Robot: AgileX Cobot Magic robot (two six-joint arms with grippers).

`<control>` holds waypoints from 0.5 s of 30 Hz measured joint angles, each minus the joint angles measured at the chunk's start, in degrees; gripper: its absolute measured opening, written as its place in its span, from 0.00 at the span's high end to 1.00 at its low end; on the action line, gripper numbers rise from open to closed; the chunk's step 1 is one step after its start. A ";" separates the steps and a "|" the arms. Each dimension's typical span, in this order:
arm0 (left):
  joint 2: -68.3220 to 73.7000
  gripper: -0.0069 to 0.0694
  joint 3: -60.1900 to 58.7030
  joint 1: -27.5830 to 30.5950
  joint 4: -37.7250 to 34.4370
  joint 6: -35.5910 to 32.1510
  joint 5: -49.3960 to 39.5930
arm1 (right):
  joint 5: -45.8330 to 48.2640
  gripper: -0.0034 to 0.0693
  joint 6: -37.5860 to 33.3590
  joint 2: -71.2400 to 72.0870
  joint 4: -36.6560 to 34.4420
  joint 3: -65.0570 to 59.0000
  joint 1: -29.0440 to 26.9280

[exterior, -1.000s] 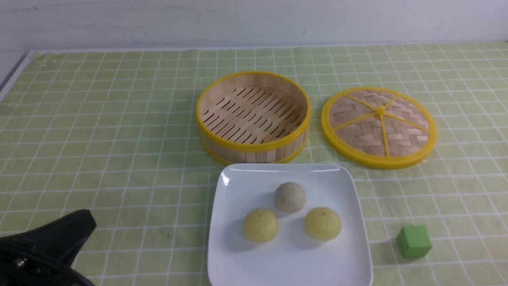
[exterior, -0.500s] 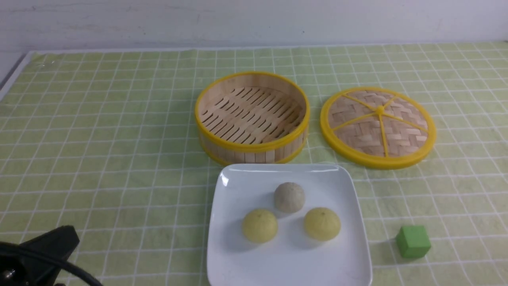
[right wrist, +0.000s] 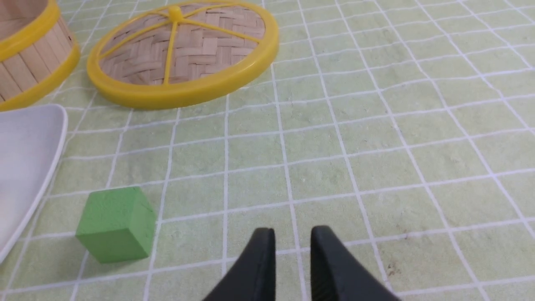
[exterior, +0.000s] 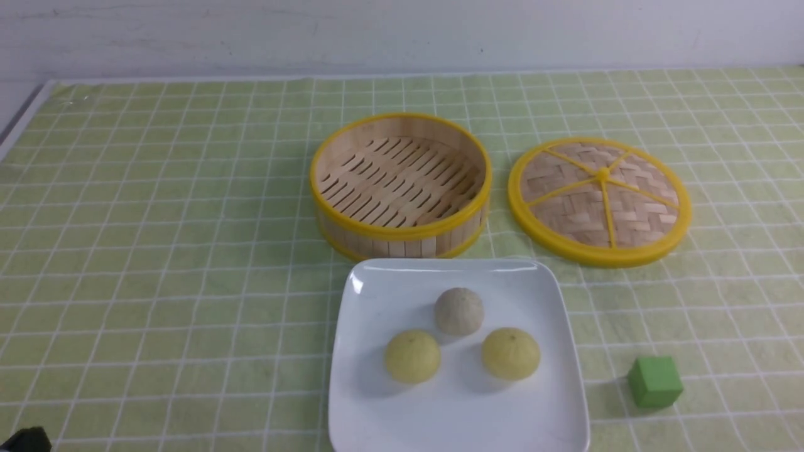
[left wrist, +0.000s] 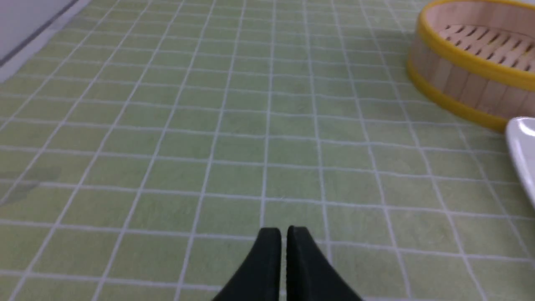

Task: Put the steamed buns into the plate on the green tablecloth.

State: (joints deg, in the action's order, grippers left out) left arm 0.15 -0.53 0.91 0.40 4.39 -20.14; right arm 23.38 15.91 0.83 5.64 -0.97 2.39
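Three steamed buns lie in the white square plate (exterior: 377, 414) on the green tablecloth (exterior: 157, 251): a greyish-white one (exterior: 459, 311) at the back and two pale yellow ones (exterior: 412, 356) (exterior: 510, 353) in front. My left gripper (left wrist: 284, 230) is shut and empty over bare cloth, well to the left of the plate, whose edge shows in the left wrist view (left wrist: 524, 146). Only a dark tip of it (exterior: 25, 439) shows in the front view's bottom-left corner. My right gripper (right wrist: 292, 232) is empty, its jaws a narrow gap apart, over cloth to the right of the plate (right wrist: 25, 154).
An empty bamboo steamer basket (exterior: 402, 242) stands just behind the plate. Its woven lid (exterior: 600, 199) lies to the right of it. A green cube (exterior: 654, 382) sits right of the plate, close to my right gripper (right wrist: 115, 223). A white wall bounds the table's far edge.
My left arm has drawn back down and to the left, almost out of the front view. The buns, plate, basket, lid and cube have not moved.
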 joint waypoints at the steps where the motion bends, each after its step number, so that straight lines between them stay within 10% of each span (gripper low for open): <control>1: -0.41 0.84 -0.65 0.24 0.84 1.35 -0.34 | 0.00 0.74 0.00 0.00 0.00 0.00 0.00; 15: -0.80 0.84 -0.83 -1.02 5.87 7.70 -1.31 | 0.00 0.72 0.05 0.00 0.00 0.00 0.00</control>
State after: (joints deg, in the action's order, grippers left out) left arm -0.65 -1.36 -0.10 6.28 12.09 -21.45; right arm 23.38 15.96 0.83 5.64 -0.97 2.39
